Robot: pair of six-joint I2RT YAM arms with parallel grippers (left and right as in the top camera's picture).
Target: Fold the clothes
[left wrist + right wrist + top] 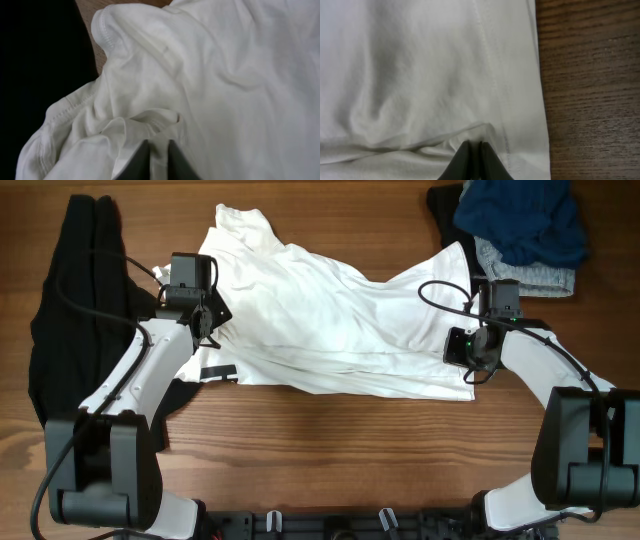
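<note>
Barely begun: shirt (320,320) rumpled, unfolded, spread between pincers. Left pincer (159,145) clenched on bunched shirt fold; right pincer (475,146) clenched on fold beside hem. Black garment (70,320) beyond left pincer, not yet folded.

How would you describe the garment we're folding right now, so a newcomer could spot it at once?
Start at the wooden table and look to its middle, where a crumpled white T-shirt lies spread wide. It is the only white piece: the black garment lies to its left, and the heap of blue and grey clothes sits at the far right corner.
</note>
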